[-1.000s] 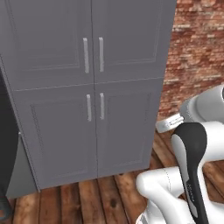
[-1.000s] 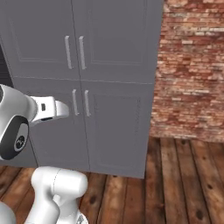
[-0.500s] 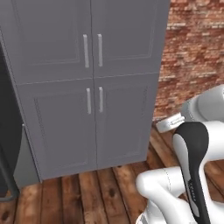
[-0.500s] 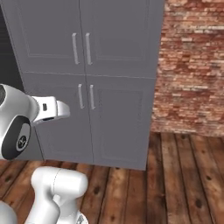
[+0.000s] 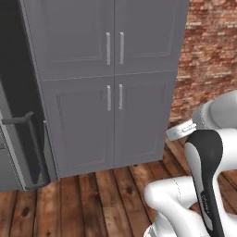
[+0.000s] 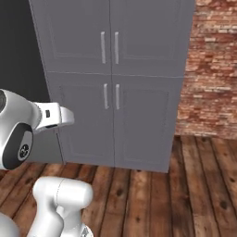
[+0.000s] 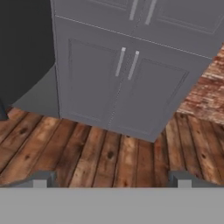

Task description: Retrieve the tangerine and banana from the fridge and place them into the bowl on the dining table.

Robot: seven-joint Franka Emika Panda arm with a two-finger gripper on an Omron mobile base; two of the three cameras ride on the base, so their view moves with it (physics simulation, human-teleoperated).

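1. Base has driven: whole view shifted, grey cabinet [image 5: 111, 83] slid right, fridge [image 5: 18, 115] with black handle [image 5: 34, 148] now showing at left.
2. Gripper [image 7: 109, 177] spread wide, empty.
3. Fridge interior unseen, so tangerine and banana not located; approach still ongoing.

fridge [image 5: 18, 106] at 9 o'clock of left base view: tall dark grey body, door open, long black vertical handle [image 5: 34, 148] (lower end near floor). dark slab [image 6: 21, 51] at 10 o'clock of right base view, at 10 o'clock in hand view [image 7: 24, 48].
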